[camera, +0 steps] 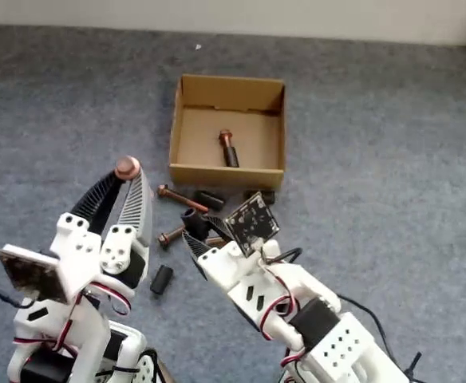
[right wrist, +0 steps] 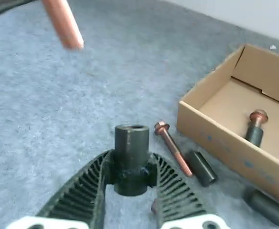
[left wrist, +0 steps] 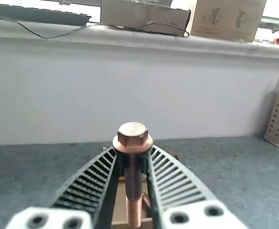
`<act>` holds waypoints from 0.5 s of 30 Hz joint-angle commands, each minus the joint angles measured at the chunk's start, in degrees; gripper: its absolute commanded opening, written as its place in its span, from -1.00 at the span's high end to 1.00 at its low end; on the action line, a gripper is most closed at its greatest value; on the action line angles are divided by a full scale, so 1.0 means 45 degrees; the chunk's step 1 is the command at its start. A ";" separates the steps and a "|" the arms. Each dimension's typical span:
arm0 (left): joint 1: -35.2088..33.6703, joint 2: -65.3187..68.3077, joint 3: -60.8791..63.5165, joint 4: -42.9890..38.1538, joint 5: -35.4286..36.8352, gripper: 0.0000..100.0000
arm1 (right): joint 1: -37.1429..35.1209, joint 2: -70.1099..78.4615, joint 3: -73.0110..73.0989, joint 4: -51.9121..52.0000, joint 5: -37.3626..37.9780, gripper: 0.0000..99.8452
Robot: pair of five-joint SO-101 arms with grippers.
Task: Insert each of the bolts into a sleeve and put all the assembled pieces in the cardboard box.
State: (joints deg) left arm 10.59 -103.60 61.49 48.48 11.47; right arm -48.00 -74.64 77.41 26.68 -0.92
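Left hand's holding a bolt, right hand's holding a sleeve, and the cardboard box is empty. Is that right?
Not quite: the box isn't empty. The high view shows one assembled piece lying in it. The rest stands: the left hand holds a bolt and the right hand holds a sleeve.

Office-like room: grey carpet (camera: pixel 392 159), white wall (left wrist: pixel 130 86), cluttered sill (left wrist: pixel 106 39) (cable (left wrist: pixel 44 35), carton (left wrist: pixel 225 16)).

In the left wrist view we see the held bolt (left wrist: pixel 132 191) cropped at its shank end; in the right wrist view a blurred copper shank (right wrist: pixel 63 26) is cut by the edge and 1 sleeve (right wrist: pixel 266 206) lies partly cropped.
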 commanded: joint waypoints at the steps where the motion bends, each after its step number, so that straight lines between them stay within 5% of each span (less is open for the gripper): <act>1: -0.0127 -0.0049 -0.0674 -0.0918 0.0371 0.99 | -0.0127 -0.0186 0.0772 -0.2510 -0.0059 0.99; 6: -0.0107 -0.0010 -0.0654 -0.1133 0.0821 0.99 | -0.0127 -0.0186 0.2960 -0.7082 0.0000 0.99; 10: -0.0107 0.0010 -0.0596 -0.1192 0.0879 0.99 | -0.0205 -0.0186 0.5421 -1.1907 0.2422 0.99; 15: 0.0733 0.0010 -0.0596 -0.1153 0.1035 0.99 | -0.0088 -0.0147 0.6046 -1.2552 0.2969 0.99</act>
State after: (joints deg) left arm 10.68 -103.69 61.23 44.79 15.60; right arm -48.35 -74.73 96.04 -26.77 11.12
